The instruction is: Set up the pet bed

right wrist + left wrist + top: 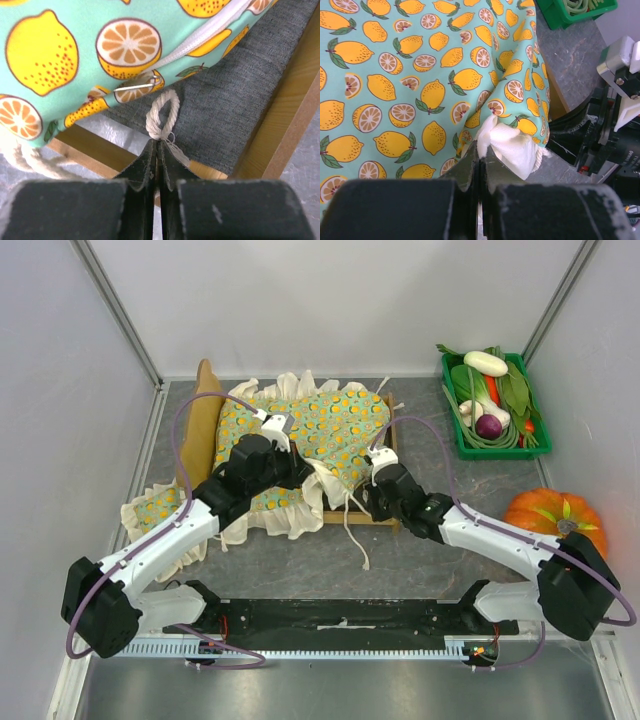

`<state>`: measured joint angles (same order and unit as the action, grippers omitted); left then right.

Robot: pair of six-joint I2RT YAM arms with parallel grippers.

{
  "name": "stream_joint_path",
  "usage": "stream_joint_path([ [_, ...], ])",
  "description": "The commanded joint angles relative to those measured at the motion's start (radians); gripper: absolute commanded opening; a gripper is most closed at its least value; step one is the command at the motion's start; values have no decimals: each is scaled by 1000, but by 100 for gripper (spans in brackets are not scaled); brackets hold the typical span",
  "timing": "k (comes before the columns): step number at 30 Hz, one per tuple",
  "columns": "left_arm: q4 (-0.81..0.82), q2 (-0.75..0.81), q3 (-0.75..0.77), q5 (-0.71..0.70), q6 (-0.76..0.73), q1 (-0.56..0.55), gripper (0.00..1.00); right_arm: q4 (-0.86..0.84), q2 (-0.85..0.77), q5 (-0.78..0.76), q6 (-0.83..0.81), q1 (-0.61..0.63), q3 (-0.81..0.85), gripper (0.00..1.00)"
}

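The pet bed lies across the back of the table, its arched wooden headboard at the left end. Its grey fabric base and light-wood frame show under the lemon-print frilled cushion, which sits rumpled on top. My left gripper is over the cushion's near edge. In the left wrist view it is shut on the cushion's white frill. My right gripper is at the bed's near right corner. In the right wrist view it is shut on a loop of white cord hanging from the cushion.
A small matching pillow lies by the headboard's near end. A green crate of vegetables stands at the back right, and an orange pumpkin sits by the right arm. More cord trails onto the grey tabletop in front of the bed.
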<state>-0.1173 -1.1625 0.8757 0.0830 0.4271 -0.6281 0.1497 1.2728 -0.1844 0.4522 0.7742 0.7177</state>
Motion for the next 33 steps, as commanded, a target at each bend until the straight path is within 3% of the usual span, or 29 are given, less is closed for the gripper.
stream_joint_path([
  [1,39,27,29,-28,18,18,2,263,-21,54,-6,7,84,16],
  [4,39,29,34,-25,18,25,2,315,-113,-30,-9,7,112,44],
  [6,41,26,40,-16,18,30,2,323,-179,-79,-17,5,127,53],
  [8,39,20,43,-9,18,33,2,323,-220,-89,-29,5,137,55],
  [13,44,15,51,3,21,34,2,248,-243,89,-76,5,114,57],
  [22,36,14,65,8,12,41,2,148,-256,181,-127,5,49,66],
  [24,34,11,68,12,10,42,2,117,-265,266,-144,7,36,69],
  [28,39,1,71,23,10,44,2,53,-239,347,-194,10,0,72],
  [33,42,-5,71,26,16,48,2,50,-175,342,-276,42,3,74],
])
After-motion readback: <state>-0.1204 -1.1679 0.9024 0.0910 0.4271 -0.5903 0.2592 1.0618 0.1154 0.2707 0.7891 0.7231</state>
